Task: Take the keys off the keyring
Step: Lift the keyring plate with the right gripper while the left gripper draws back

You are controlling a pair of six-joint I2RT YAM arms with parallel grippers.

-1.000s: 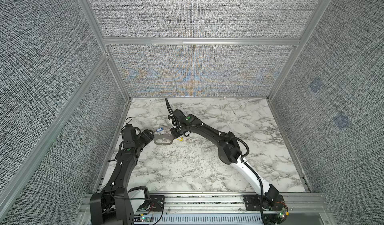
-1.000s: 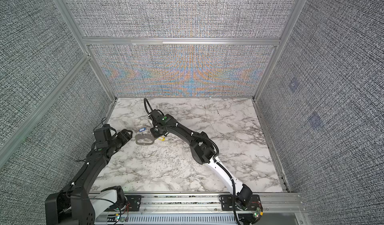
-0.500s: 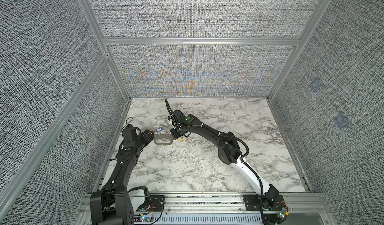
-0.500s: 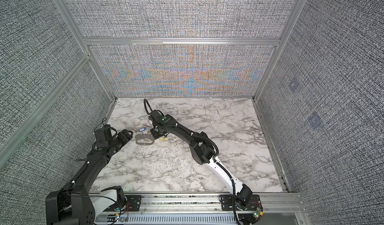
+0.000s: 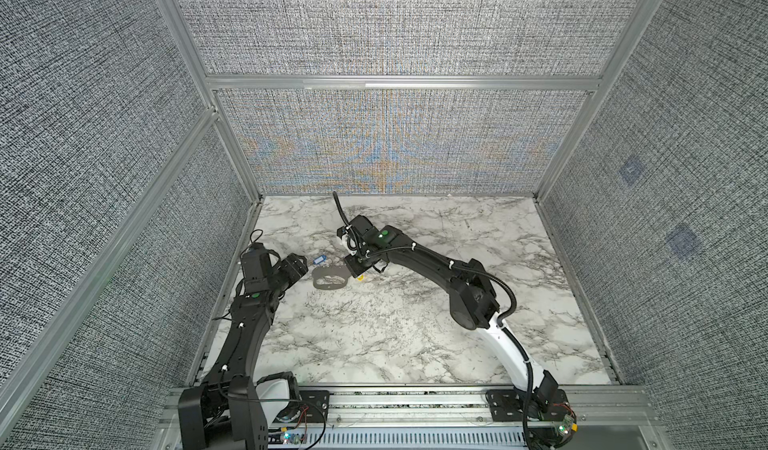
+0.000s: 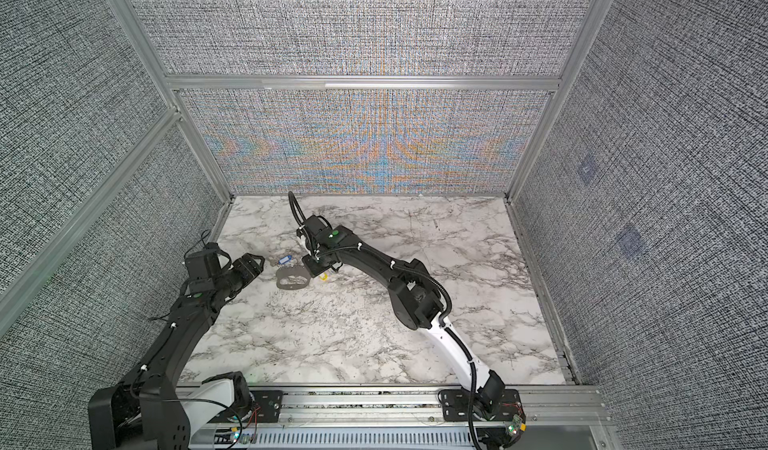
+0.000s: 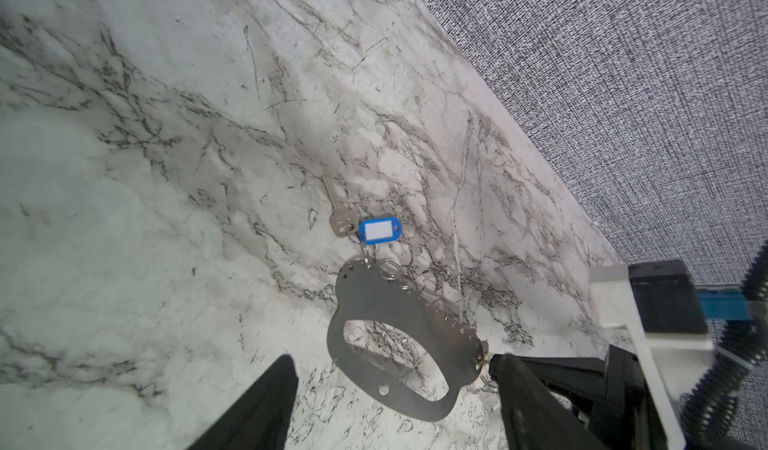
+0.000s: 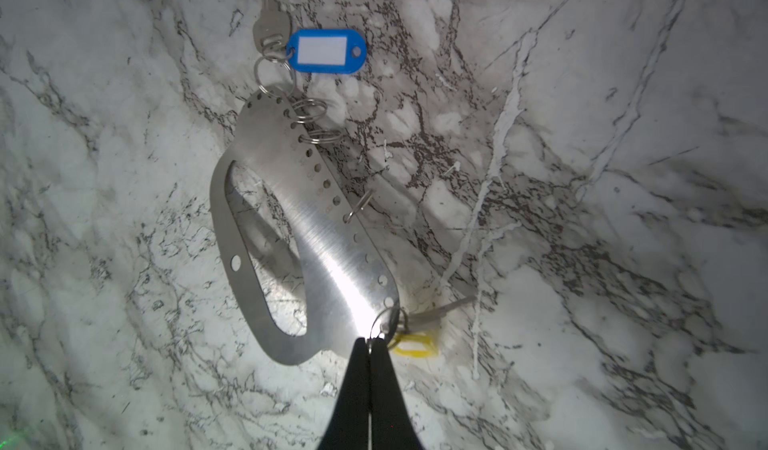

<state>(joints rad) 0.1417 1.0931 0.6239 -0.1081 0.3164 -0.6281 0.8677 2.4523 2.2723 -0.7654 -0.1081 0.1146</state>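
Note:
The keyring (image 8: 332, 261), a flat grey metal oval with holes along one edge, lies on the marble and shows in both top views (image 5: 330, 279) (image 6: 293, 281). A key (image 8: 270, 28) with a blue tag (image 8: 327, 50) (image 7: 379, 230) hangs from a small ring at its far end. At the near end lies the key with a yellow tag (image 8: 415, 344) (image 5: 360, 278). My right gripper (image 8: 369, 341) (image 5: 355, 270) is shut, its tips pinching that key's small split ring (image 8: 380, 323). My left gripper (image 7: 390, 358) (image 5: 301, 267) is open just left of the keyring, holding nothing.
Several empty split rings (image 8: 309, 109) sit along the keyring's holed edge. The left enclosure wall (image 5: 232, 236) stands close behind my left arm. The marble tabletop (image 5: 415, 323) stretches to the right and front.
My right gripper's jaws have closed fully at the yellow-tag end of the keyring. My right arm has risen a little, and the keyring has shifted slightly with it.

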